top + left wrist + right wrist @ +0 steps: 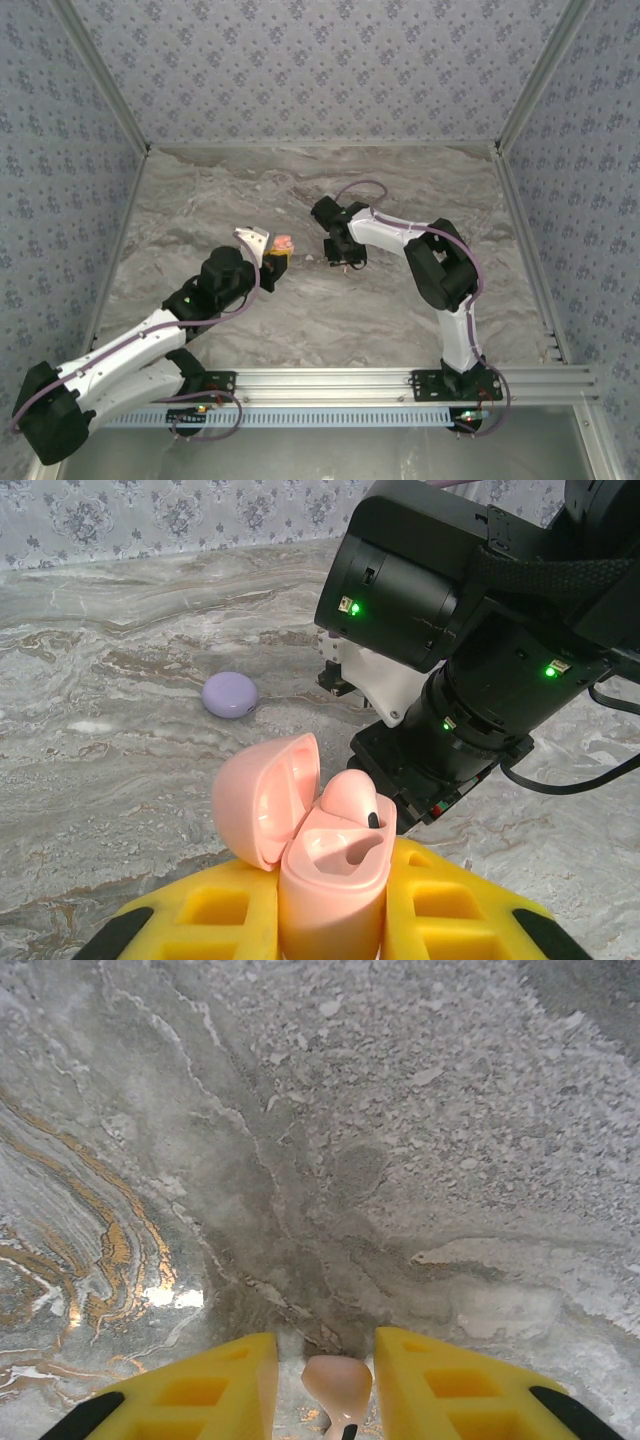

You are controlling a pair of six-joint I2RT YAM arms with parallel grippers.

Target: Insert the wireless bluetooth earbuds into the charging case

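About to pinch the tiny, likely slick bud (pixel 337 1385) by its bulb, your right tool (pixel 326 1345) is partly open; left tool (pixel 332 920) clamps the case (pixel 330 855).

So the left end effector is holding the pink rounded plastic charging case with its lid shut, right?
Not quite. The left end effector holds the pink rounded plastic charging case, but its lid is open, as the left wrist view shows.

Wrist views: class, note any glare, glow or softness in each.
Right wrist: a bright glare patch on the marble table, left of centre; the earbud at the bottom edge looks soft. Left wrist: green lights glow on the right arm; the pink case looks slightly soft.
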